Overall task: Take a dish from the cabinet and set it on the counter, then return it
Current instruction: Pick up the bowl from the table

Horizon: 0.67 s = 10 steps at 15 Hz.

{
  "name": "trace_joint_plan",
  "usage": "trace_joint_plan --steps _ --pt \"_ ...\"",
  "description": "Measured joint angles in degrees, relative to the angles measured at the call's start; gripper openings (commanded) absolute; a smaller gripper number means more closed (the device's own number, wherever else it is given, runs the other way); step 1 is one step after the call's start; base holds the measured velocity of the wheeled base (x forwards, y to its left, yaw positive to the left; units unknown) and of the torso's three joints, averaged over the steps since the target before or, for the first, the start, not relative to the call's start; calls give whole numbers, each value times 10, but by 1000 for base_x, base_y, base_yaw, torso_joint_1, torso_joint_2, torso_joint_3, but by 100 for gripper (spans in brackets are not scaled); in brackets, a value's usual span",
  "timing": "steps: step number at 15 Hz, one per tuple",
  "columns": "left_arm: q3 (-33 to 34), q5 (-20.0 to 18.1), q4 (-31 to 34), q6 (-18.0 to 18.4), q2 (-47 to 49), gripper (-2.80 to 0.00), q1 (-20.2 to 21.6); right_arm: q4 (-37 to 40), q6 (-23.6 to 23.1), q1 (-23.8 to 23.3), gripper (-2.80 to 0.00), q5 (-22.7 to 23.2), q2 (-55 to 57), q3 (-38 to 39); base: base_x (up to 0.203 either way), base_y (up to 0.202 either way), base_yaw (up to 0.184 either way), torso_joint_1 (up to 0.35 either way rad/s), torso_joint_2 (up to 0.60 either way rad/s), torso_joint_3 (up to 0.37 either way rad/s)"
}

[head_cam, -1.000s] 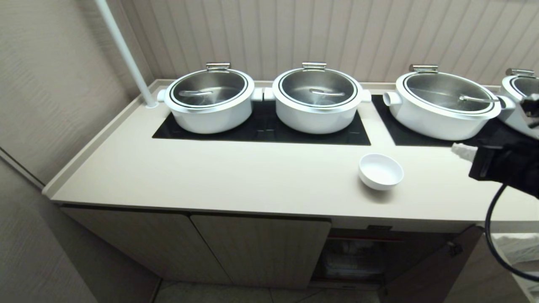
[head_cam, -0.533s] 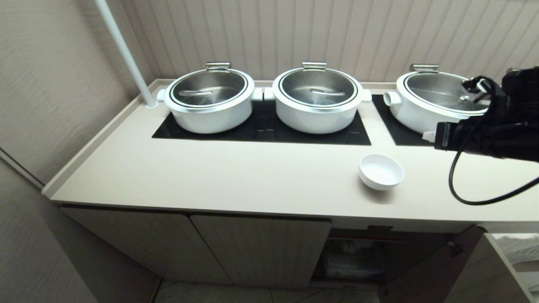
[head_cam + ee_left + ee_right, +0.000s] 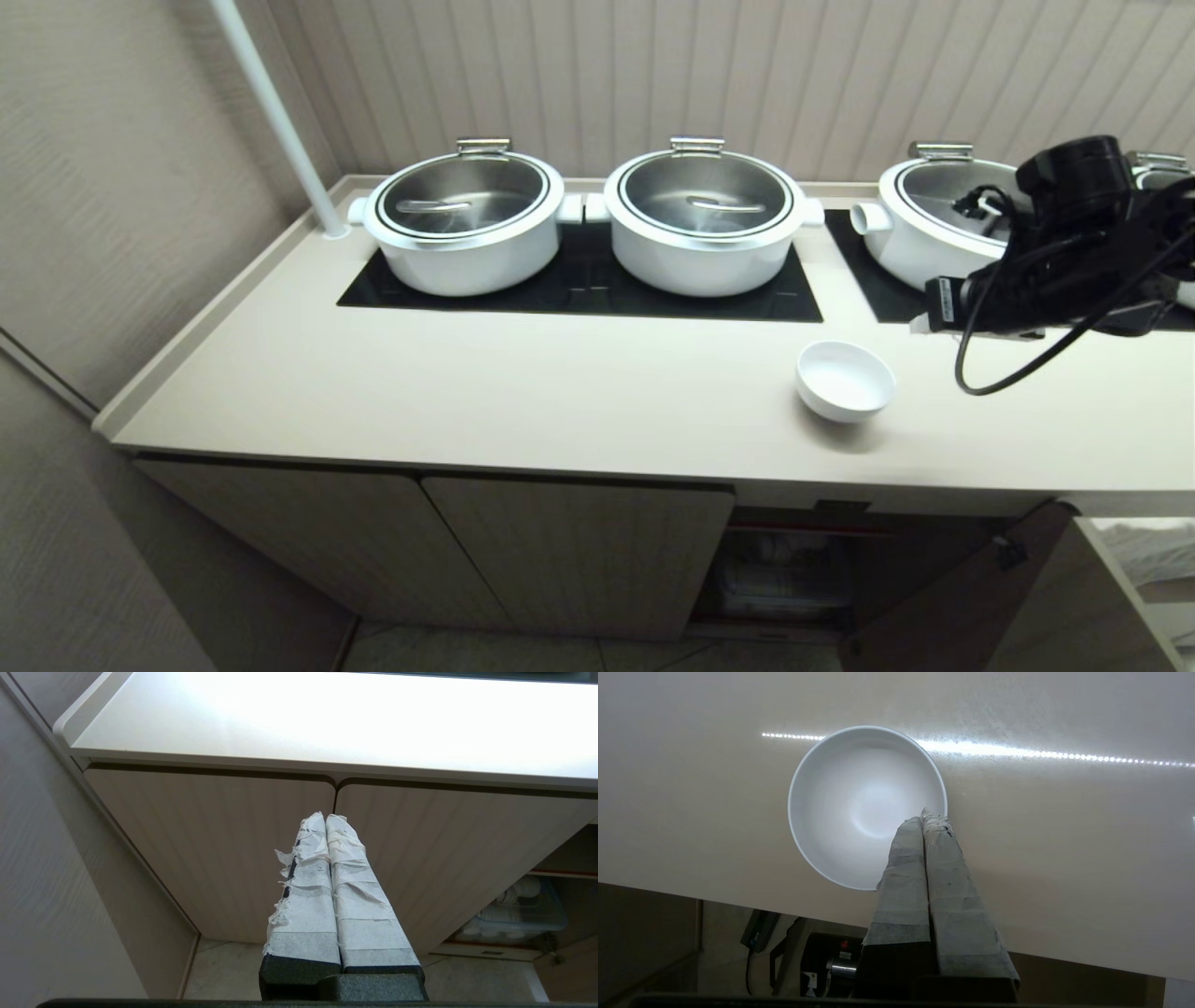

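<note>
Dish: one small plain white round ceramic bowl, empty and upright on the long smooth beige countertop, near its front edge and apart from the pots.
Pots: four large white pots with glass lids along the back; two stand whole on the left black glass panel, the third is partly covered by the right arm, the fourth shows only a sliver at the frame's edge.
Right gripper: one, above the counter, just right of the bowl; its taped fingers are pressed together and hold nothing. In the right wrist view the tips overlap the bowl's rim; contact cannot be judged.
Left gripper: one, out of the head view, low before the closed doors, fingers together, empty.
Cabinet: beige ribbed cabinet with two closed doors and one open door, cut off at the bottom.
Inside: dim; a clear bin of white crockery, too indistinct to count.
</note>
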<state>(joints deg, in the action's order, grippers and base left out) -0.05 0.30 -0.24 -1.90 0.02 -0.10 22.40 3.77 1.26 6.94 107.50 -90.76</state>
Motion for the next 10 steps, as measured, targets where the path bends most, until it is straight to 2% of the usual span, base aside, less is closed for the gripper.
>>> trace_joint_plan --steps 4,10 --pt "0 0 0 0 0 -280 0 71 1 0 -280 51 28 -45 0 0 0 0 0 0" --pt "0 0 0 0 0 -280 0 73 0 -7 -280 53 58 -63 0 0 0 0 0 0"
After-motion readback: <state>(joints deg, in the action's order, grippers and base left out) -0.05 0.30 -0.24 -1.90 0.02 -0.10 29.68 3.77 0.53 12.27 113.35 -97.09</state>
